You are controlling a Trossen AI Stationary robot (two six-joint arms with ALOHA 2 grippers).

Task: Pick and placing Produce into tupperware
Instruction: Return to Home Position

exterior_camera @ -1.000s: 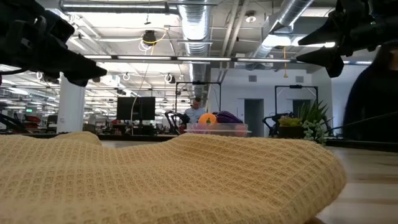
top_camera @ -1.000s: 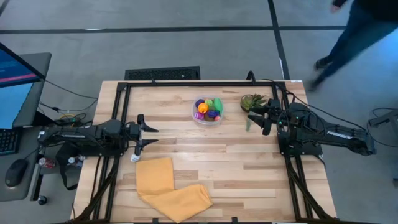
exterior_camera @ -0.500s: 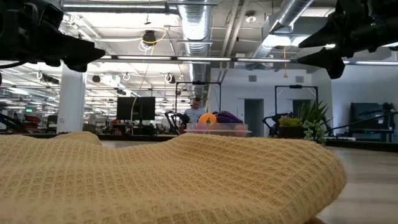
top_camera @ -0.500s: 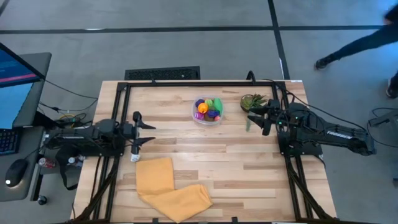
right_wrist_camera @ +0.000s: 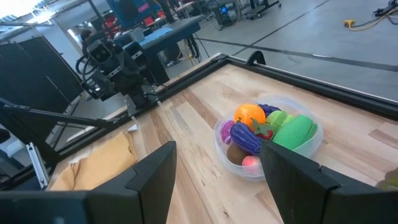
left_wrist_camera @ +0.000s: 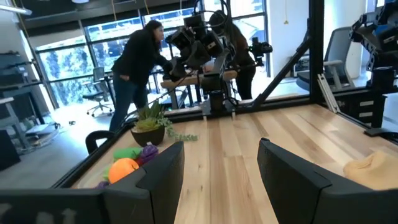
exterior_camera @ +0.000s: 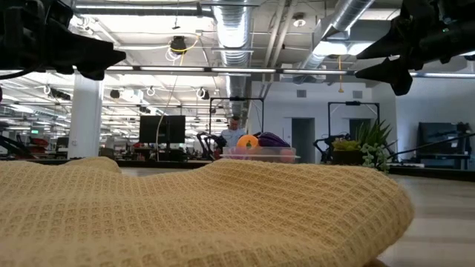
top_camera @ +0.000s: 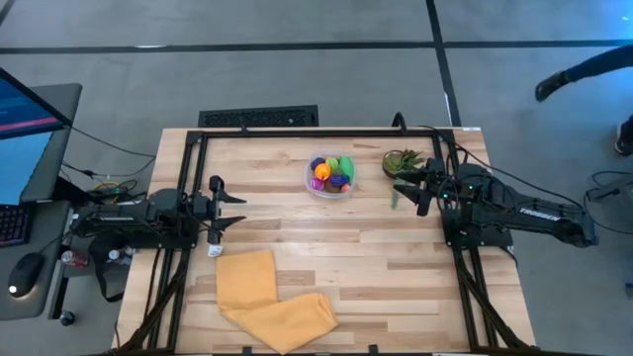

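my left gripper [top_camera: 237,210] spread, empty | my right gripper [top_camera: 404,185] spread, empty | Produce [right_wrist_camera: 250,115] heaped in tupperware [right_wrist_camera: 219,138] ahead of both | probably light, slick | I'd pinch rim

The left claw [left_wrist_camera: 221,145] sits above the light wooden table [left_wrist_camera: 323,134], its two dark fingers [left_wrist_camera: 163,169] spread wide. Beyond one finger lie a round orange toy fruit [left_wrist_camera: 124,168], a green toy piece [left_wrist_camera: 126,153] and a purple toy piece [left_wrist_camera: 148,150], close to a small potted green plant [left_wrist_camera: 149,121]. A yellow cloth [left_wrist_camera: 373,167] lies beyond the other finger, and a person in dark clothes [left_wrist_camera: 138,59] stands past the table's far edge.
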